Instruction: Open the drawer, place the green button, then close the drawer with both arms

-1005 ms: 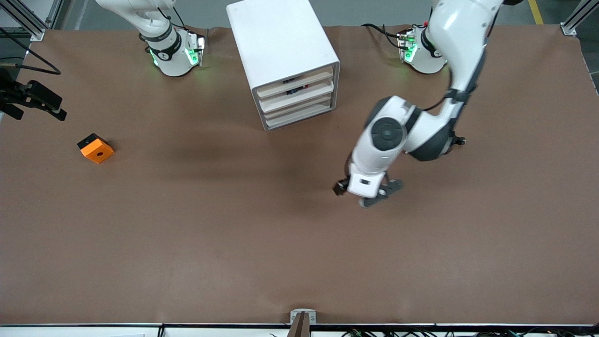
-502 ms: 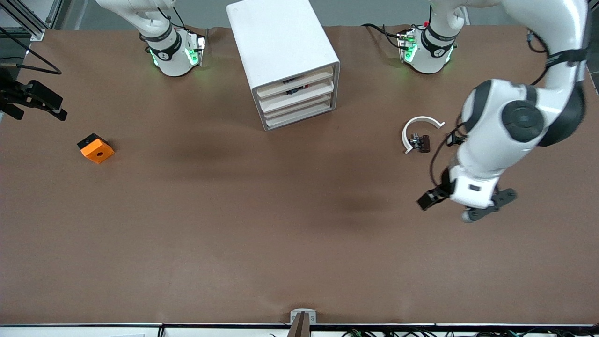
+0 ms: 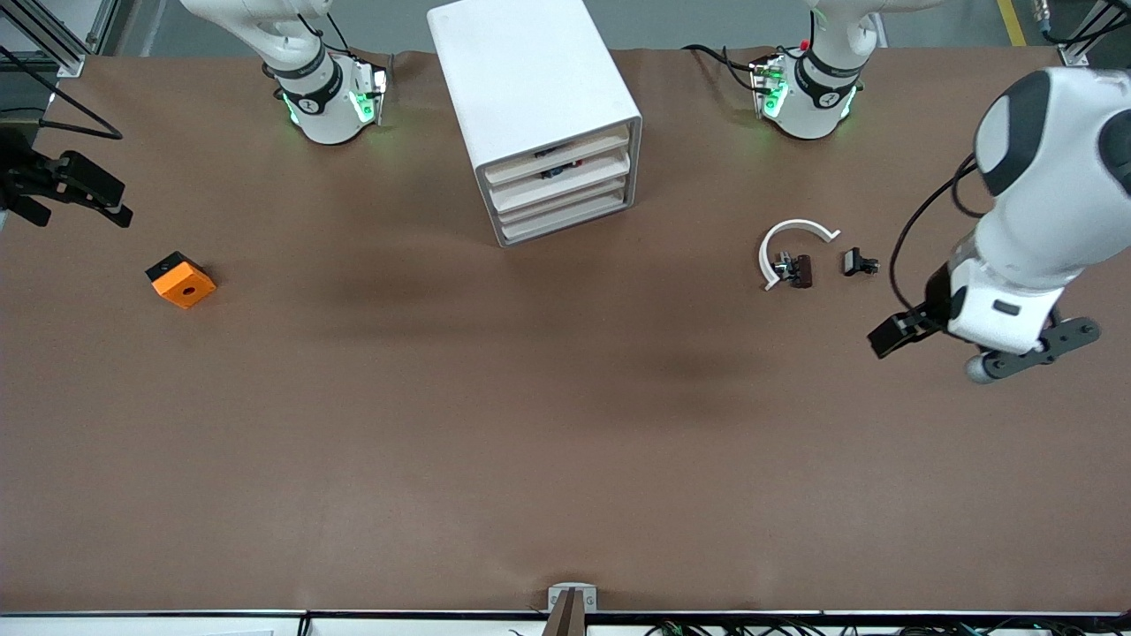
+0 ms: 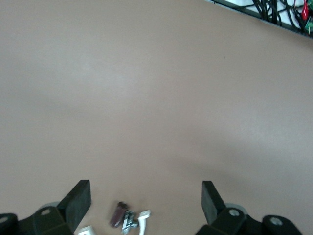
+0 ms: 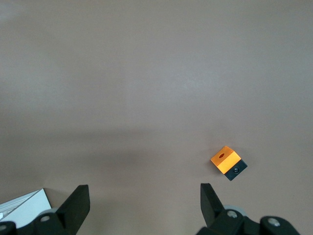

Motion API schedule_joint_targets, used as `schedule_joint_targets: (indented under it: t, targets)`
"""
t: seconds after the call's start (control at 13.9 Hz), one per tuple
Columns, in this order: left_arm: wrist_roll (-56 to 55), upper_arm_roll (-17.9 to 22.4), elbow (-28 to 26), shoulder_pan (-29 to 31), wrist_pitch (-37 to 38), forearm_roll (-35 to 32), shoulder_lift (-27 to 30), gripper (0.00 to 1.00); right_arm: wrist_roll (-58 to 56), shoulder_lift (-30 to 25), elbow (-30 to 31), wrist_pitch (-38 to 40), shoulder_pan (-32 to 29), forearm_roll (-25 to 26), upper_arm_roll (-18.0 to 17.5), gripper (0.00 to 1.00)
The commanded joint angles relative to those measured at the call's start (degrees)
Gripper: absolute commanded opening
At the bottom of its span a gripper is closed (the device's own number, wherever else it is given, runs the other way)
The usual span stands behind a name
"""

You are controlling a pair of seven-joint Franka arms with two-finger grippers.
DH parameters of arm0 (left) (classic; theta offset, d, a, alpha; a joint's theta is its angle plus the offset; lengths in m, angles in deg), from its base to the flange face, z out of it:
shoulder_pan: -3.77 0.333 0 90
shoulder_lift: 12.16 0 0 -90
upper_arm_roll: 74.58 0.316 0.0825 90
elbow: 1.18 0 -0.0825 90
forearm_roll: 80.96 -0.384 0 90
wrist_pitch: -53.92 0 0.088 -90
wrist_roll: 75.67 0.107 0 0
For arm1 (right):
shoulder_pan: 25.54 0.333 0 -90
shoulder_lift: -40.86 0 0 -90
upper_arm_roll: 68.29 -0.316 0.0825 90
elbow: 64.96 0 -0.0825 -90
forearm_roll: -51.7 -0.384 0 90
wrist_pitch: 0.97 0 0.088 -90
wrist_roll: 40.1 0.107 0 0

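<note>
My left claw (image 4: 145, 197) hangs spread wide and empty over the table (image 3: 530, 442), at the left arm's end.

The button (image 3: 859, 262) lies on the table as a small dark boxy shape, its cap colour too small to tell. It sits just beside the brown-black part with a white curved strip (image 3: 791, 263), well apart from the cabinet (image 3: 530, 79). The cabinet's drawers (image 3: 563, 187) are all pushed in. My right claw (image 5: 144, 200) waits at the right arm's end, also spread wide and empty, with the orange block (image 3: 180, 280) on the table near it.
</note>
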Motion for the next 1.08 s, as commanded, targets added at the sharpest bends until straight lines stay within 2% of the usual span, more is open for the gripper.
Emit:
schedule_joint_targets:
  t: [0.0, 0.22, 0.57, 0.72, 0.86, 1.0]
  targets:
    - [8.11, -0.66, 0.65, 3.50, 5.90, 3.31, 3.46, 1.00, -0.32, 0.19, -0.77, 0.64, 0.77, 0.30, -0.03, 1.00]
    - [12.69, -0.57, 0.65, 5.88, 8.12, 6.30, 6.28, 1.00, -0.32, 0.45, -0.68, 0.64, 1.30, 0.56, -0.03, 1.00]
    - [17.00, 0.04, 0.30, 5.54, 13.75, 6.57, 10.67, 1.00, -0.32, 0.54, -0.68, 0.72, 1.74, 0.57, -0.03, 1.00]
    - [17.71, 2.84, -0.58, 2.48, 15.85, 6.57, 12.09, 1.00, -0.32, 0.54, -0.77, 0.64, 1.83, 0.65, -0.03, 1.00]
    - [18.85, 7.94, -0.84, -2.26, 17.69, 6.57, 13.23, 1.00, -0.32, 0.54, -0.77, 0.64, 1.74, 0.65, -0.03, 1.00]
    - [19.73, 8.39, -1.19, -2.73, 18.93, 6.48, 13.84, 1.00, -0.32, 0.54, -0.77, 0.64, 1.74, 0.74, -0.03, 1.00]
